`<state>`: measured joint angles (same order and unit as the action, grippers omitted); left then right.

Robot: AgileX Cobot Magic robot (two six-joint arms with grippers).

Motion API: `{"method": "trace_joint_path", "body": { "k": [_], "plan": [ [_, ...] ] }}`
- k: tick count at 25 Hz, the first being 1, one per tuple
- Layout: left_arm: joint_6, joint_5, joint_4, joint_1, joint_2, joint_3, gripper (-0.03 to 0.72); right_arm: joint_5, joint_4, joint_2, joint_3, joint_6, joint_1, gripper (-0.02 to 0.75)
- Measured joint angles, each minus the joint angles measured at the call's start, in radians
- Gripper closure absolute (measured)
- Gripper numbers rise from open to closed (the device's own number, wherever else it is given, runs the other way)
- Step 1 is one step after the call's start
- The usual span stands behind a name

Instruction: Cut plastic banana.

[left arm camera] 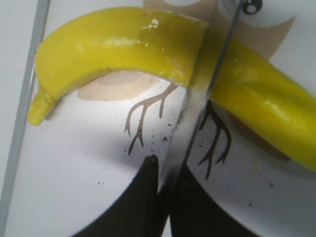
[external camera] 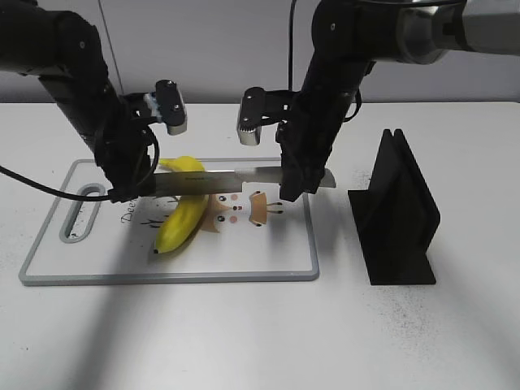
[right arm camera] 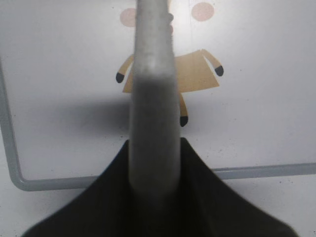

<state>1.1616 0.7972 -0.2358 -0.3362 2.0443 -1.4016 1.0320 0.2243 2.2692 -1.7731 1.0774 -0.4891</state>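
Note:
The yellow plastic banana (external camera: 183, 219) lies on the white cutting board (external camera: 244, 260), left of the middle. A knife (external camera: 236, 180) lies level across its upper part, blade edge down on it. In the left wrist view the blade (left arm camera: 197, 103) stands between the banana's stem half (left arm camera: 113, 47) and its other half (left arm camera: 266, 108). My left gripper (external camera: 130, 185) is shut on the blade's tip end, also shown in the left wrist view (left arm camera: 165, 170). My right gripper (external camera: 296, 183) is shut on the grey knife handle (right arm camera: 153, 89).
A black knife stand (external camera: 398, 211) stands on the table right of the board. The board has a grey rim (right arm camera: 10, 163), a handle slot (external camera: 77, 215) at its left end and cartoon prints under the banana.

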Motion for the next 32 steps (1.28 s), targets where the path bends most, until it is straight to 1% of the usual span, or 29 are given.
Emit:
{"method": "trace_joint_path", "body": {
  "k": [21,26,32],
  "plan": [
    [0.002,0.003,-0.015,0.003,0.002,-0.001,0.672,0.025,-0.002,0.009,-0.03,-0.001,0.0,0.573],
    [0.001,0.004,-0.018,0.003,-0.012,-0.001,0.672,0.104,-0.018,0.026,-0.099,-0.013,-0.001,0.573],
    [-0.005,-0.008,0.005,0.005,-0.096,-0.001,0.676,0.181,-0.037,0.035,-0.238,-0.045,-0.001,0.562]
  ]
}}
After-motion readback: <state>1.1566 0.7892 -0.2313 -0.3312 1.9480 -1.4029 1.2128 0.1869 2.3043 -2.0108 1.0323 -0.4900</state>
